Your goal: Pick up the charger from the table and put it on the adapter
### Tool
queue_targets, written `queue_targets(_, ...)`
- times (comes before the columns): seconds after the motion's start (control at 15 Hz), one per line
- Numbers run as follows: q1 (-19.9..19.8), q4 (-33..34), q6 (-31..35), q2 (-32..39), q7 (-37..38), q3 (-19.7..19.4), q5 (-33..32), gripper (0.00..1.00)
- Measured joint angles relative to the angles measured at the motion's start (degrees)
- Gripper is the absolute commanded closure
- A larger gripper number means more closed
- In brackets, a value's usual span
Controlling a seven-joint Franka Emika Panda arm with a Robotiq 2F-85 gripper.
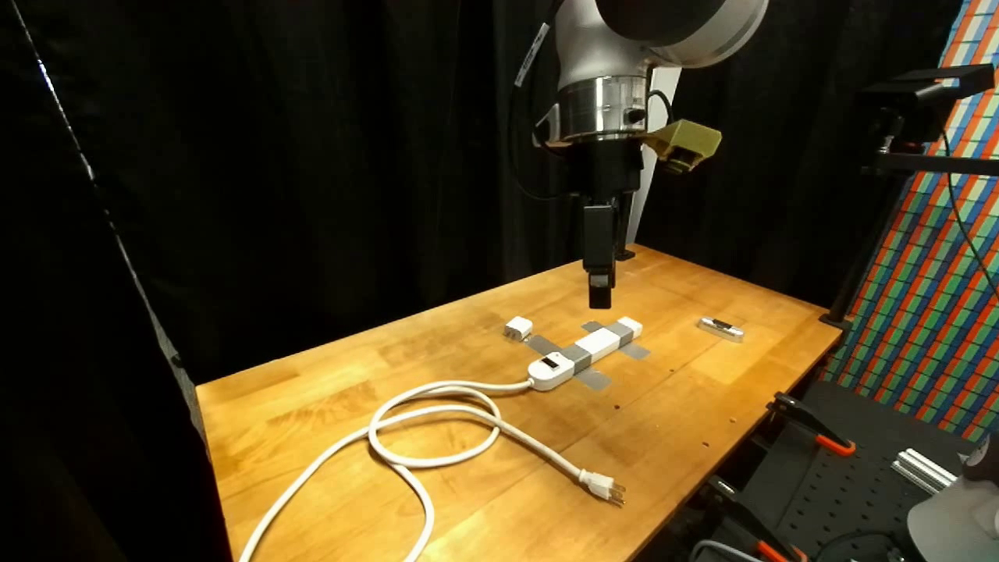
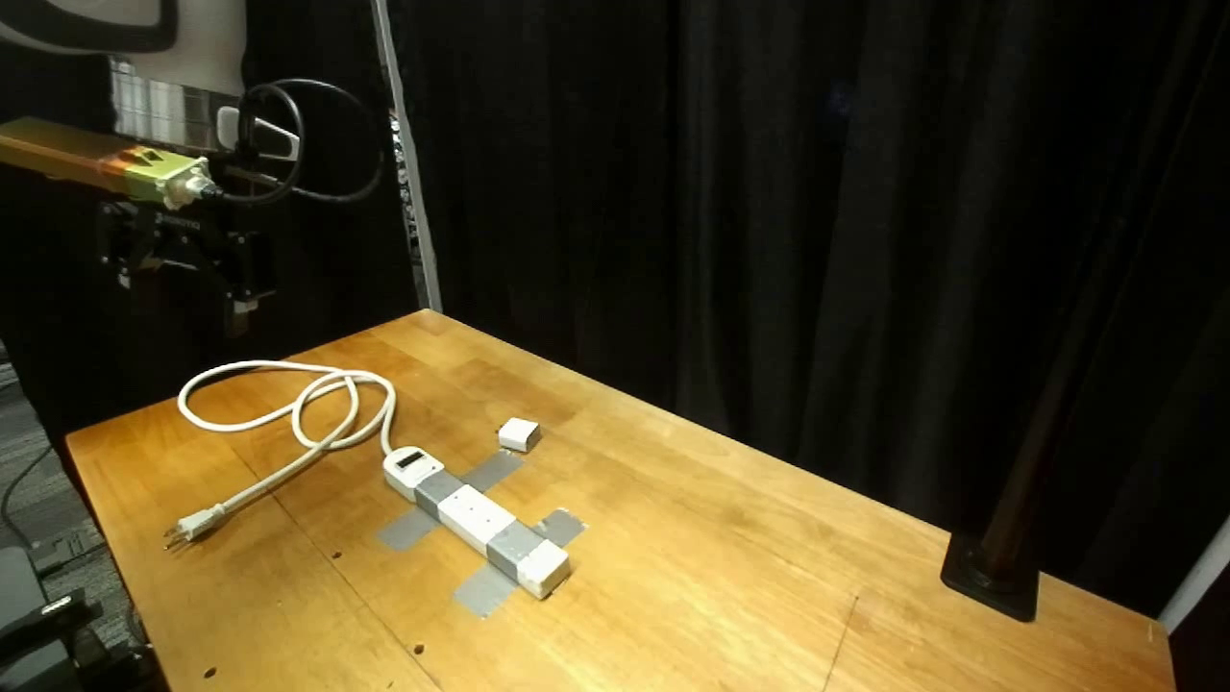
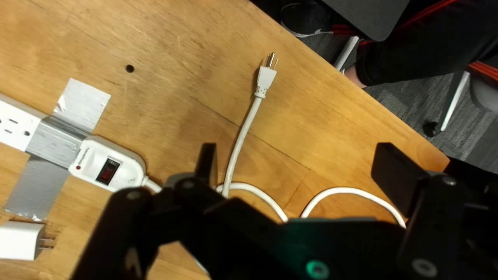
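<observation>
- In an exterior view: slantwise down along the surface (image 1: 695,390).
- In an exterior view: from the opposite end, sharing the adapter (image 2: 478,519).
- Wrist: close, facing down, one corner (image 3: 435,158) showing.

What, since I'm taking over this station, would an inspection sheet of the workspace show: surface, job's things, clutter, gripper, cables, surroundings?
Surface: table, wooden, with small holes and grey tape.
Job's things: charger lying beside the adapter, prongs bare; adapter taped down.
Clutter: small silver-and-dark object on the table, too small to identify.
Grippers: one gripper, open above the table, holding nothing.
Cables: white cable in loops, its plug lying unplugged.
Surroundings: black curtains; person's leg beside the table.
</observation>
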Motion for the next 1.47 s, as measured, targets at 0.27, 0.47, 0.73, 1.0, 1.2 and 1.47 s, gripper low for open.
queue_targets(0.27, 0.02, 1.48, -3.79, 2.41, -4.04, -0.01, 0.73, 0.00)
queue_targets(0.47, -0.03, 7.70, -6.39, 9.48, -9.51, -0.01, 1.24, 0.00)
queue_targets(0.73, -0.76, 19.02, -4.75, 20.07, -12.07, 0.50, 1.22, 0.00)
queue_targets(1.0, -2.46, 26.96, 7.42, 27.38, -12.16, 0.78, -0.69, 0.00)
queue_targets(1.2, -3.85, 30.30, 15.29, 30.48, -12.01, 0.03, -8.46, 0.00)
queue_targets(1.47, -5.08, 32.59, 21.37, 32.72, -9.80, -2.84, -20.45, 0.00)
